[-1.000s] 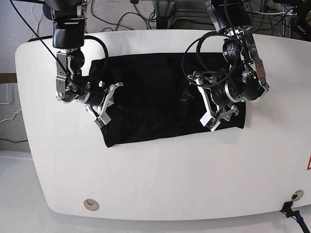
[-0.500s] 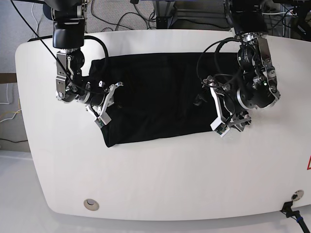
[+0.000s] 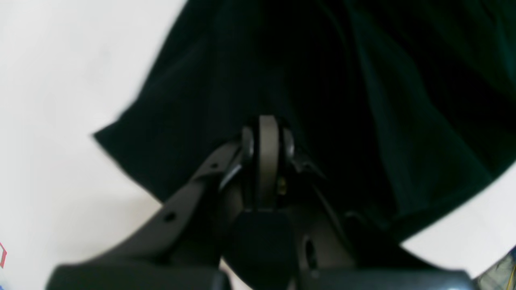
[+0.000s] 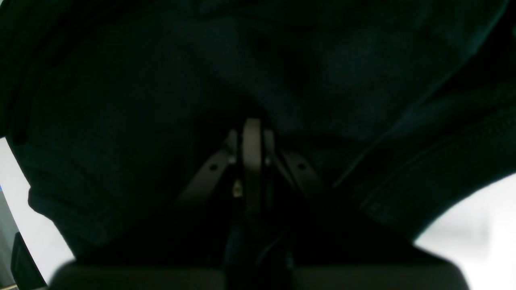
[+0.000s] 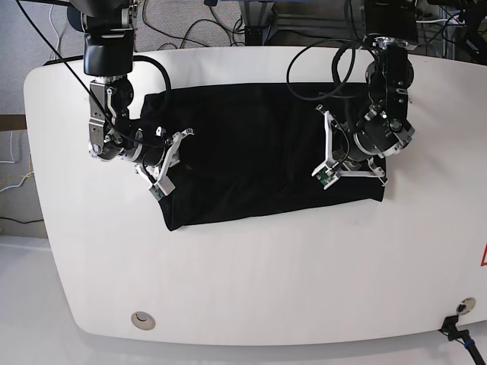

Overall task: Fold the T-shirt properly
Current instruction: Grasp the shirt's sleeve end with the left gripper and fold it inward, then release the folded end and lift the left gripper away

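Near edge of the tabletop [image 5: 251, 289]: it is lying bare and white in front of me, with a small round fitting [image 5: 141, 320] set into it toward my right-arm side.

T-shirt [image 5: 251, 152]: it is lying spread on the tabletop as a wide black band, plain side showing, with no print visible. Its near hem is running between my two arms and its far edge is lying close to the back of the tabletop.

Left jaws [image 3: 264, 139]: they are pressed together, pad against pad, over the end of the shirt on the base view's right. Dark cloth is filling the wrist view all around them, but I cannot tell whether any fabric is pinched between the pads.

Right jaws [image 4: 252, 141]: they are shut too, sitting low against the shirt's other end, where folds and a stitched hem are bunching up. Whether cloth is caught in them I cannot tell either.

Handling: I am judging this cloth soft, light and limp. It should drape and sag, and layers may slide over each other.

Where to grip: I am favouring the corners and stitched hems at each end, pinching all layers together and lifting both ends evenly.

Risk: a one-layer pinch could be dragging the fold askew.

Far side: cables and frame parts are showing beyond the tabletop.
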You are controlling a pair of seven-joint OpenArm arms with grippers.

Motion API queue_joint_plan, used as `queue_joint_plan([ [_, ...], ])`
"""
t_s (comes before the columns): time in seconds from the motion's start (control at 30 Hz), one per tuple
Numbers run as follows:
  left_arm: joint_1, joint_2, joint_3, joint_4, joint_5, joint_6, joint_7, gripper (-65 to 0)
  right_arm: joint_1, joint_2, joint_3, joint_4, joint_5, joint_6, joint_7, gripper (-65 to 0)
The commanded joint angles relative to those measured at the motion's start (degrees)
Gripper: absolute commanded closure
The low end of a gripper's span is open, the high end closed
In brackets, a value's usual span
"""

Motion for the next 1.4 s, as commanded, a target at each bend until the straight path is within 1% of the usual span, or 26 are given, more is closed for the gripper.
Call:
queue_joint_plan([
  [0.0,1.0,-0.2,1.5,0.8,2.4,-0.1,-1.2,0.0,-1.1,0.4,-0.7,-1.2,-6.9,-1.4,-7.8,0.0],
  [0.13,2.4,-0.3,1.3,0.6,2.8,-0.1,-1.2,0.0,-1.2,0.4,-0.7,-1.2,-6.9,-1.4,-7.8,0.0],
  [0.3,3.0,-0.2,1.4,-2.8,2.6,-0.1,-1.2,0.0,-1.2,0.4,-0.7,-1.1,-6.6,-1.4,-7.8,0.0],
  [0.43,2.8,1.3,1.5,-5.1,2.4,-0.1,-1.2,0.0,-1.2,0.4,-0.7,-1.1,-6.5,-1.4,-7.8,0.0],
  [0.73,2.6,9.4,2.1,-4.8,2.4,-0.1,-1.2,0.0,-1.2,0.4,-0.7,-1.0,-6.5,-1.4,-7.9,0.0],
  [0.83,2.4,10.7,6.4,-4.8,2.2,-0.1,-1.2,0.0,-1.2,0.4,-0.7,-1.0,-6.4,-1.4,-7.9,0.0],
  [0.97,1.8,12.7,10.3,-4.1,2.2,-0.1,-1.2,0.0,-1.2,0.4,-0.7,-1.0,-6.4,-1.4,-7.9,0.0],
  [1.07,1.8,12.6,10.4,0.3,2.2,-0.1,-1.2,0.0,-1.2,0.4,-0.7,-1.0,-6.4,-1.4,-7.9,0.0],
  [1.13,1.6,11.7,9.8,2.0,2.4,-0.1,-1.2,0.0,-1.2,0.4,-0.7,-1.0,-6.4,-1.4,-7.9,0.0],
  [1.23,1.0,9.0,6.0,2.6,2.4,-0.1,-1.2,0.0,-1.2,0.4,-0.7,-0.9,-6.4,-1.4,-7.9,0.0],
  [1.3,1.0,6.5,2.3,2.5,2.3,-0.1,-1.2,0.0,-1.2,0.4,-0.5,-0.9,-6.7,-1.4,-7.9,0.0],
  [1.37,0.9,4.8,-1.9,2.5,2.3,-0.1,-1.2,0.0,-1.2,0.8,-0.5,-0.9,-6.8,-1.4,-7.9,0.0],
])
